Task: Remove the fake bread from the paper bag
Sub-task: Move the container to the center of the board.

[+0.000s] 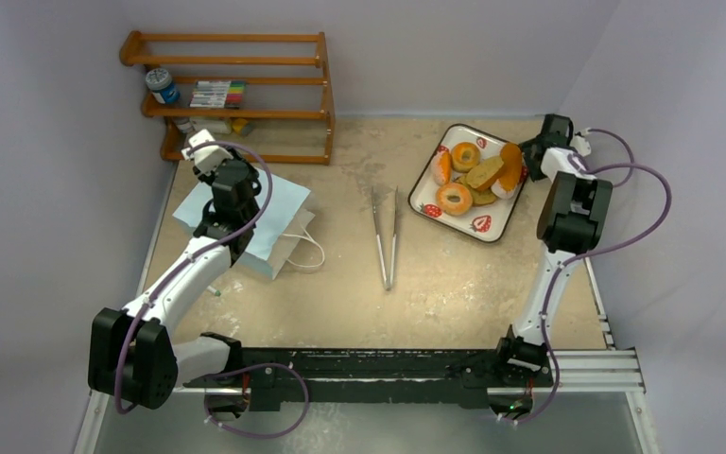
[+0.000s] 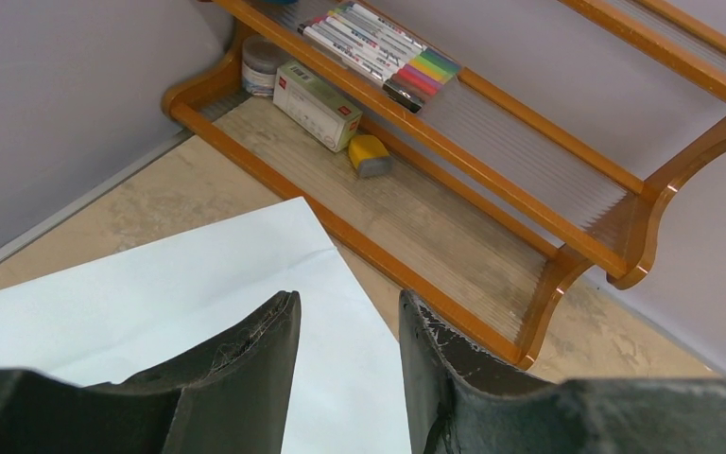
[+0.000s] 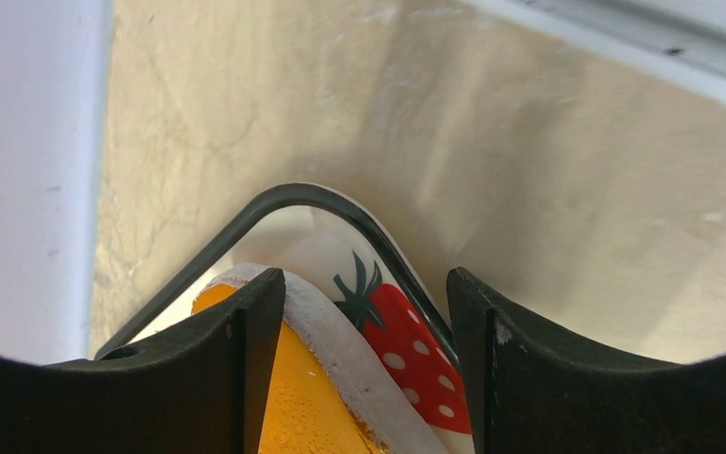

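The paper bag (image 1: 284, 203) lay flat on the left side of the table (image 1: 340, 293), just in front of the wooden shelf (image 1: 326, 95), with a white cord handle (image 1: 308, 253) looped out toward the middle. The left gripper (image 2: 345, 312) hung over the bag's far end, its fingers apart with nothing between them, only the pale blue paper below.

The bread was on the strawberry-patterned tray (image 1: 492, 230) at the far right. From overhead I could make out two bagel rings (image 1: 454, 198), some tan slices (image 1: 484, 173) and the orange baguette (image 1: 509, 163) leaning at the tray's right edge.

The right gripper (image 3: 364, 293) sat at that corner of the tray. Its fingers stood apart, beside the baguette's orange end, with a gap showing a printed strawberry on one side; it was not clamped on it.

A pair of metal tongs (image 1: 386, 236) lay on the table between bag and tray. Markers (image 1: 217, 93) sat on the shelf.
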Robot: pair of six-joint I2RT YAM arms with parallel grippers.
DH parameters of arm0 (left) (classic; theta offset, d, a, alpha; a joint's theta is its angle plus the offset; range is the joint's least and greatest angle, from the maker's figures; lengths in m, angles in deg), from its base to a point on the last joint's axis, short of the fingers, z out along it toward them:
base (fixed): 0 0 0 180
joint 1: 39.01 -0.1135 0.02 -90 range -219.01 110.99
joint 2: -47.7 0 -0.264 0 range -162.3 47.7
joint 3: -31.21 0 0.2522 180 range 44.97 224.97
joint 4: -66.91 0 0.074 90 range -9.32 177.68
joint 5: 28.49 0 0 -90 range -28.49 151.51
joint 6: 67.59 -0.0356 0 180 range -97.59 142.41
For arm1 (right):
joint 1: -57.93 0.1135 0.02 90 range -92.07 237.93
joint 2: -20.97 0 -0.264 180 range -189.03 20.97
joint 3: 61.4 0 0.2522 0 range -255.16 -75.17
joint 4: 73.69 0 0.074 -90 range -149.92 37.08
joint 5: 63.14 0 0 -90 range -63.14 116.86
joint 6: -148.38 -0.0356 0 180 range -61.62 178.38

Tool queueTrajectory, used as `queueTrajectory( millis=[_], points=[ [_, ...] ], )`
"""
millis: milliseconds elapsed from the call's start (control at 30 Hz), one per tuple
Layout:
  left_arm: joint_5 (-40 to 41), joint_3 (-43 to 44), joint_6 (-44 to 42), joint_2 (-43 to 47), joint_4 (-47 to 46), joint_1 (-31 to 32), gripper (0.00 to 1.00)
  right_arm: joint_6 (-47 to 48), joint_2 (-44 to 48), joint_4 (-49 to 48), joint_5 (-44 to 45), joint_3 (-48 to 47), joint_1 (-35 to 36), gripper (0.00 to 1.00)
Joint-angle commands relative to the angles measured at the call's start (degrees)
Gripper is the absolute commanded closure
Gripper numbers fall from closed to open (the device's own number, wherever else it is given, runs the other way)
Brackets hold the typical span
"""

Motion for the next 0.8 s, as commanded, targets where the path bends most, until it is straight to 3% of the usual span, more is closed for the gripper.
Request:
queueTrajectory(
  millis=[0, 333, 767],
  points=[
    [-0.02, -0.14, -1.02, -0.05, -3.9, 0.25, 0.58, 3.81, -5.09, 6.64, -6.59, -2.56, 3.49, 0.33],
    [-0.56, -0.56, -0.51, 0.3, -4.44, 0.25, 0.58, 8.01, -4.81, 8.36, -6.56, -5.02, 8.29, 0.33],
    [-0.57, -2.21, 0.99, 3.02, -4.01, 0.25, 0.58, 5.47, -1.62, 8.69, -5.41, -0.26, 17.39, 0.33]
  ],
)
